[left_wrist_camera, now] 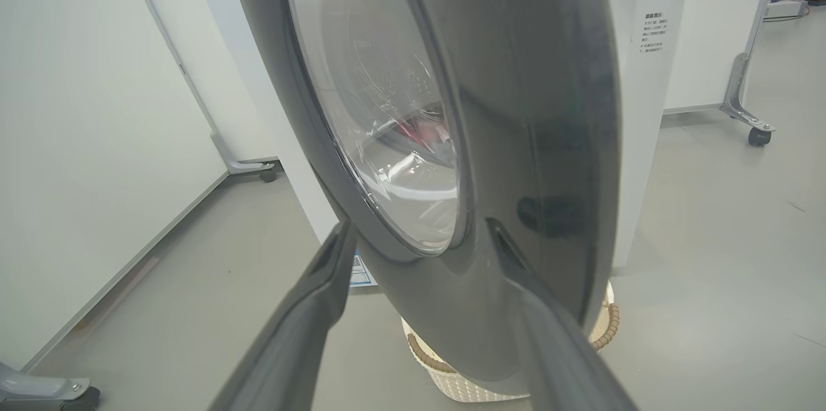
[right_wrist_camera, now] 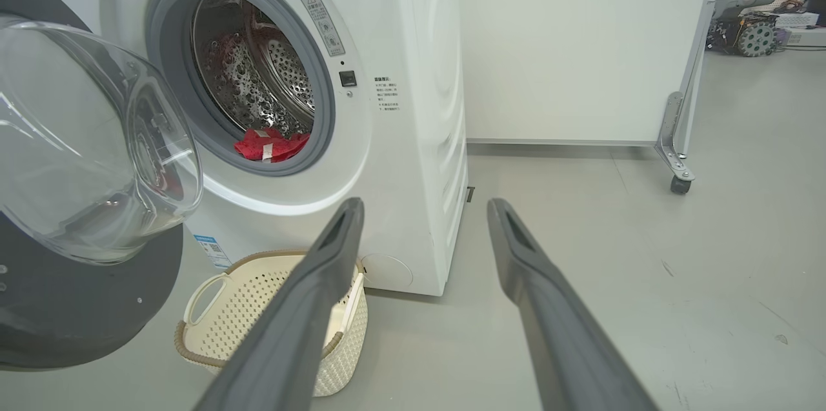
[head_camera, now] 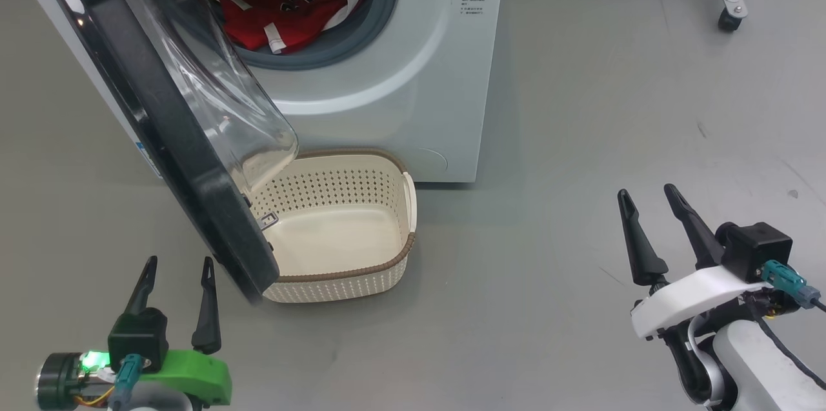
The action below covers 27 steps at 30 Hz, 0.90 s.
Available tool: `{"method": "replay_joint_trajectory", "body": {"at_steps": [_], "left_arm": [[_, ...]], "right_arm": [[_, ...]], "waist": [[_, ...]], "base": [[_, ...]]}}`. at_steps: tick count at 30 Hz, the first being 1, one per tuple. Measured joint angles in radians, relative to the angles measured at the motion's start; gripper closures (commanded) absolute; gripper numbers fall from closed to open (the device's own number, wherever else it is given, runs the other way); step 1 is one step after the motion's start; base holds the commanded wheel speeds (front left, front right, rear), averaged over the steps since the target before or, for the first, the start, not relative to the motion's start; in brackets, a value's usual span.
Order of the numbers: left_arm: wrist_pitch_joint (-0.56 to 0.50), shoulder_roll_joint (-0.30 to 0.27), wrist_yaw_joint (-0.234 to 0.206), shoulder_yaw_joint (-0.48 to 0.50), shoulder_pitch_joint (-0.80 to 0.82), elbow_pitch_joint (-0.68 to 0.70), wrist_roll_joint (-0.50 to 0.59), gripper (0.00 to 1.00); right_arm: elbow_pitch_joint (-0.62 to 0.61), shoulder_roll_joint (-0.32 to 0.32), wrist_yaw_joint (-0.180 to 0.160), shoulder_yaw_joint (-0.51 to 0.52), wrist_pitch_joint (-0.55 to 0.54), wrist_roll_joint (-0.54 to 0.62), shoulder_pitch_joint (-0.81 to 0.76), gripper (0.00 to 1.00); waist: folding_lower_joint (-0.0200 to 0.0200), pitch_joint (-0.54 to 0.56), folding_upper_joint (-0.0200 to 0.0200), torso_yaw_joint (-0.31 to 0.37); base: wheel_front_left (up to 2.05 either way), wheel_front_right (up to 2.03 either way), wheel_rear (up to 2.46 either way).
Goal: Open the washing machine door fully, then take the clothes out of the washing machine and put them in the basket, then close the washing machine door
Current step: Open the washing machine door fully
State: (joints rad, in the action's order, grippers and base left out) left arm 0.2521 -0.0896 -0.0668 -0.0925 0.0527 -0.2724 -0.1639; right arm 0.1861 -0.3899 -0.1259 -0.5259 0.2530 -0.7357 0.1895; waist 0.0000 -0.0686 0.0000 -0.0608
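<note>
Washing machine door (head_camera: 174, 140), big and round, a glossy black ring around a clear bulging window: swung out from the left-hand hinge towards the robot, standing roughly edge-on in the head view. Judged wide enough to reach past, though probably short of fully open.

Clothes (head_camera: 290, 4), bright red jerseys with white trim and black-and-white lettering: heaped low in the steel drum, against the grey rubber gasket (head_camera: 381, 11). None out yet.

Washing machine (head_camera: 400, 75), a large white front-loader, stands on the grey floor (head_camera: 548, 269).

Basket (head_camera: 352, 272), small, cream, perforated plastic with a brown woven-look rim: on the floor just in front of the machine, below the drum mouth, so a lifted jersey has a short drop. It is empty. The door's lower edge hangs over its left side; contact between them cannot be told.

Left gripper (head_camera: 179, 260): fingers spread wide, nothing held, just beside the door's outer face. In the left wrist view the fingers (left_wrist_camera: 516, 256) frame the door's lower rim, placed where a push would swing it shut.

Right gripper (head_camera: 646, 190): fingers spread wide, empty, well apart from the machine over bare floor. In the right wrist view it faces the machine's right edge and the floor beside it, the drum opening off to the upper left.
</note>
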Motion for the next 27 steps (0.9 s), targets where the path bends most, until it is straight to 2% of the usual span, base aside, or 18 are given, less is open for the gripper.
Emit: {"method": "replay_joint_trajectory", "body": {"at_steps": [9, 27], "left_arm": [[0.000, 0.001, 0.002, 0.004, 0.000, 0.003, 0.007, 0.00], [0.000, 0.009, 0.011, 0.013, 0.000, 0.003, 0.016, 0.00]], "right_arm": [[-0.031, 0.042, 0.000, 0.073, 0.000, 0.083, -0.074, 0.00], [-0.084, 0.100, 0.000, 0.135, 0.000, 0.182, -0.156, 0.00]], "waist": [[0.0000, -0.007, 0.0000, -0.001], [0.0000, -0.013, 0.0000, -0.011]], "base": [[0.00, 0.00, 0.00], [0.00, 0.00, 0.00]]}}
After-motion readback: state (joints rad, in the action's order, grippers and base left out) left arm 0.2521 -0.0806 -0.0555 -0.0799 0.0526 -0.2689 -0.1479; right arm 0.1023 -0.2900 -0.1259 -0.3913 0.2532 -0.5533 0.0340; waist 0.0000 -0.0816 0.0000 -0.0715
